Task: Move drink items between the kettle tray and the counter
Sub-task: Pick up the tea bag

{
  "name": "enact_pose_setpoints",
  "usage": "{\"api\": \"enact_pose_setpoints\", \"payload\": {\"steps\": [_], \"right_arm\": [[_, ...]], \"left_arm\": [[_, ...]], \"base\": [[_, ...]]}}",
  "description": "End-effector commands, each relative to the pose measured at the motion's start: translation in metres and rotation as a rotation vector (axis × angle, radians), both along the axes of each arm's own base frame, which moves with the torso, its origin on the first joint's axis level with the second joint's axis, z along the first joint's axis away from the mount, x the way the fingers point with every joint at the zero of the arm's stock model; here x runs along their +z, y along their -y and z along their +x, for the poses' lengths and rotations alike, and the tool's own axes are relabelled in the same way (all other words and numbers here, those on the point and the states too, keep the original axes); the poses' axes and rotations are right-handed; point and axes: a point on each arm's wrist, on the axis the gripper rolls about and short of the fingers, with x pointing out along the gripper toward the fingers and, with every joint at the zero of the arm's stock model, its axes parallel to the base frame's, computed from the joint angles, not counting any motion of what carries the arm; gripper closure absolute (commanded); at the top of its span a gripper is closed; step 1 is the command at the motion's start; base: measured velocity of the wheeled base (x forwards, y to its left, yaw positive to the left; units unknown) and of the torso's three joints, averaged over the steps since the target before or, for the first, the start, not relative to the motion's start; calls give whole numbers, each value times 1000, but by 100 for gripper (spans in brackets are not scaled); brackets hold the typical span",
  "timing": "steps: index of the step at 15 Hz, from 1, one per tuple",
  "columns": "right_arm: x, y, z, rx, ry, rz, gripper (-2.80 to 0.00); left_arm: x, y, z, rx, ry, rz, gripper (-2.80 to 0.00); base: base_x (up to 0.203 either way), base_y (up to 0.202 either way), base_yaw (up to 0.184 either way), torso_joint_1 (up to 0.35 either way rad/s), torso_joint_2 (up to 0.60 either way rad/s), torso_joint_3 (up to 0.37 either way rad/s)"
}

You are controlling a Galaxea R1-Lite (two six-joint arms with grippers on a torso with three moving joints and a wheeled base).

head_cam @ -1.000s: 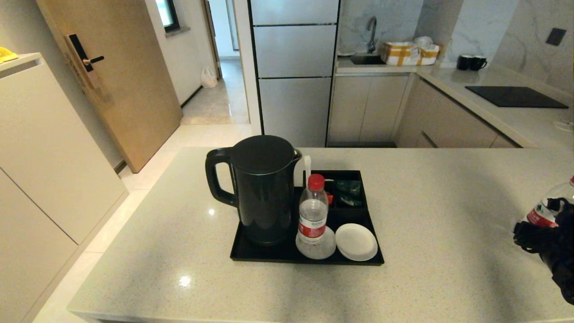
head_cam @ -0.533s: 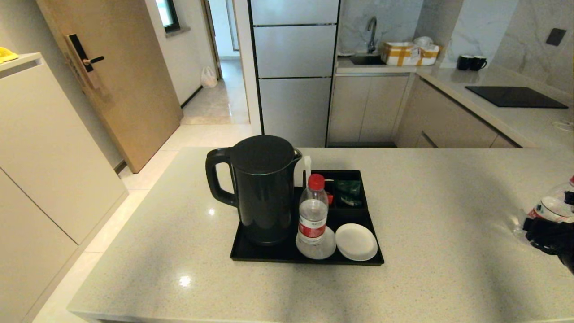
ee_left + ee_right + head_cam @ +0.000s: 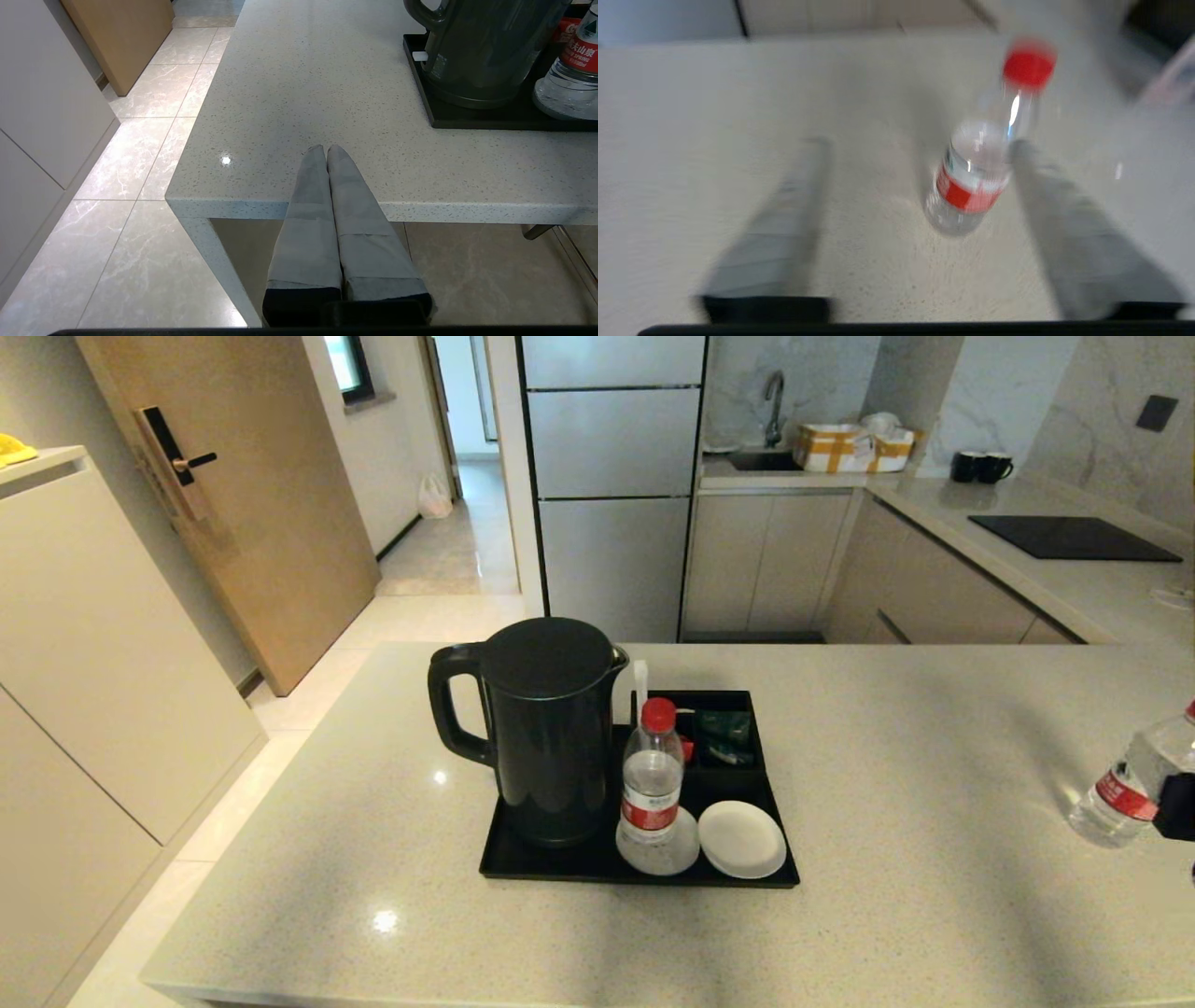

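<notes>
One clear water bottle [image 3: 1125, 784] with a red cap and red label stands on the pale counter [image 3: 915, 756] at the far right. My right gripper [image 3: 920, 142] is open, and that bottle [image 3: 971, 182] stands free beyond its spread fingers, nearer one of them. Only a black bit of this gripper [image 3: 1178, 807] shows at the head view's right edge. A second bottle [image 3: 651, 779] stands on a coaster in the black kettle tray [image 3: 523, 868]. The dark green sachet [image 3: 726, 728] lies in a far compartment. My left gripper [image 3: 326, 148] is shut and empty over the counter's near left edge.
The tall black kettle [image 3: 546, 728] fills the tray's left half, and a bare white coaster [image 3: 742, 838] lies at its near right corner. The counter's left edge drops to a tiled floor [image 3: 140, 154]. A farther counter with a black hob [image 3: 1074, 537] runs behind on the right.
My right gripper has let go of the bottle at the far right and drawn back almost out of the head view. The bottle stays standing on the counter.
</notes>
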Motion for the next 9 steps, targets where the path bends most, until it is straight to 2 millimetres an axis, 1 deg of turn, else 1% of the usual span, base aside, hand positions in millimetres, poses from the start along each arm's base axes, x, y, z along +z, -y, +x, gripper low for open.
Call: {"api": "enact_pose_setpoints", "payload": {"steps": [1, 3, 4, 5, 6, 7, 8, 9], "right_arm": [[38, -20, -35, 52, 117, -59, 0], [66, -32, -52, 118, 29, -6, 0], [89, -38, -60, 166, -25, 45, 0], [109, -44, -76, 209, -103, 97, 0], [123, -49, -93, 241, -165, 134, 0], [133, -54, -115, 271, -166, 153, 0], [139, -58, -141, 299, -111, 151, 0], [138, -61, -164, 322, -67, 151, 0]], "left_arm": [[0, 0, 0, 0, -2, 1, 0], [0, 0, 0, 0, -2, 0, 0], [0, 0, 0, 0, -2, 1, 0], [0, 0, 0, 1, -2, 0, 0], [0, 0, 0, 0, -2, 1, 0], [0, 0, 0, 0, -2, 1, 0], [0, 0, 0, 0, -2, 1, 0], [0, 0, 0, 0, -2, 0, 0]], "base": [[0, 0, 0, 0, 0, 0], [0, 0, 0, 0, 0, 0], [0, 0, 0, 0, 0, 0], [0, 0, 0, 0, 0, 0], [0, 0, 0, 0, 0, 0], [0, 0, 0, 0, 0, 0], [0, 0, 0, 0, 0, 0], [0, 0, 0, 0, 0, 0]]}}
